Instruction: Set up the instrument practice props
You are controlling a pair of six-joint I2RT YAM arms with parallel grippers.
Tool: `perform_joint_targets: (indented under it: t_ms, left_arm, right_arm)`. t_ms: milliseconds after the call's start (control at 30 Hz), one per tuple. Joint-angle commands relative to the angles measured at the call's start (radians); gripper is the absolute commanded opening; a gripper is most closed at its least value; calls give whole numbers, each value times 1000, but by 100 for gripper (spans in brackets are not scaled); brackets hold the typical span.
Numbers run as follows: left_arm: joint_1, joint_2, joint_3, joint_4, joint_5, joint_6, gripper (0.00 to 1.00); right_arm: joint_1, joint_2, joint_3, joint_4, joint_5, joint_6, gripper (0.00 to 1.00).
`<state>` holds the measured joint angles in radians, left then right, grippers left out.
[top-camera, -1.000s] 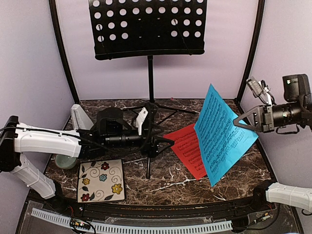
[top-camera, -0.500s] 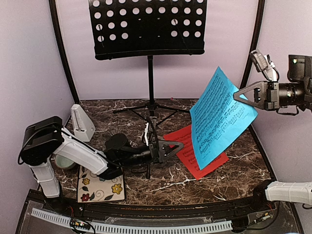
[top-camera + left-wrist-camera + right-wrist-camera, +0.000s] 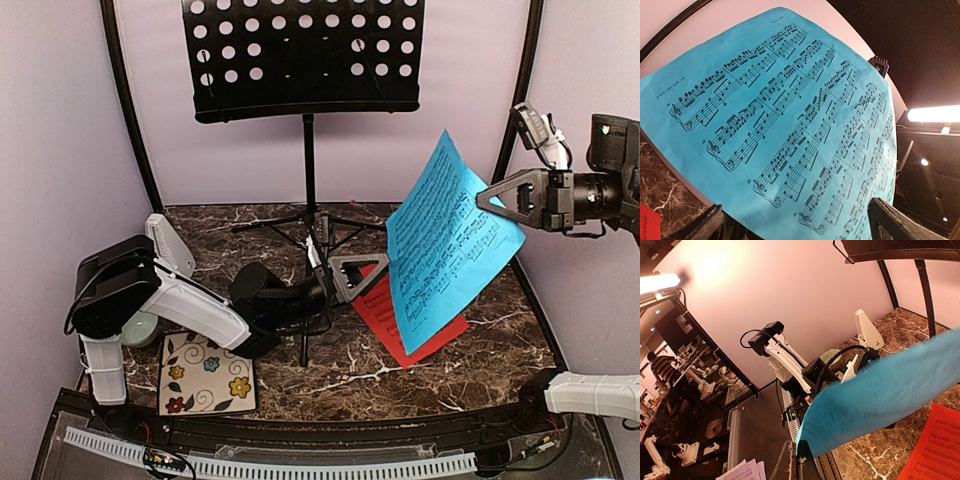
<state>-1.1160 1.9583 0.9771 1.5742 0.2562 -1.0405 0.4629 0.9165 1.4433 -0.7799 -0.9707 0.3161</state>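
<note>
The black perforated music stand (image 3: 300,60) rises at the back on thin tripod legs. My right gripper (image 3: 487,200) is shut on the upper right edge of the blue sheet (image 3: 445,245) and holds it in the air, tilted, over the red sheet (image 3: 400,325) that lies flat on the table. In the right wrist view the jaws (image 3: 802,460) pinch the blue sheet's corner (image 3: 890,395). My left gripper (image 3: 372,272) is open and empty, just left of the blue sheet, which fills the left wrist view (image 3: 790,110). The whitish metronome (image 3: 170,243) stands at the left, partly behind my left arm.
A floral tile (image 3: 205,372) lies at the front left and a pale green bowl (image 3: 140,328) sits beside it under my left arm. The stand's pole (image 3: 308,160) and tripod legs (image 3: 340,225) spread behind the left gripper. Black frame posts (image 3: 128,110) flank the table.
My left arm rose and swung its open gripper up and right toward the blue sheet. My right gripper lifted the blue sheet higher off the table, then held nearly still.
</note>
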Motion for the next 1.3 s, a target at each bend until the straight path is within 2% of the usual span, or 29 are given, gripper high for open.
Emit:
perform_joint_targets:
  t_ms: [0,133,267,533,667,800,900,1033,1267]
  left_arm:
    - [-5,28,68,81,24,-40,99]
    - [-5,72,116,73,42,-85,94]
    - [-19,82,140,-68,33,-78,91]
    - [-21,129,156,38,40,-128,90]
    - [-19,126,171,92,47,-120,81]
    - [12,102,115,166,31,-122,71]
    - [38,55,84,166,44,-86,63]
    - [57,18,81,156,68,-55,45]
    - [66,-15,82,130,76,7,25]
  right_arm:
    - [16,-33,-33,95,-4,47,0]
    - [19,-35,-31,89,-7,48,0]
    - [21,-34,-31,80,-8,41,0]
    - [28,-27,-22,61,-13,27,0]
    - [28,-47,-51,31,5,4,0]
    - [28,-80,-83,-17,39,-20,0]
    - [28,-99,-113,-36,59,-26,0]
    - [28,-105,-125,-46,70,-37,0]
    - [28,-91,-127,-43,69,-53,0]
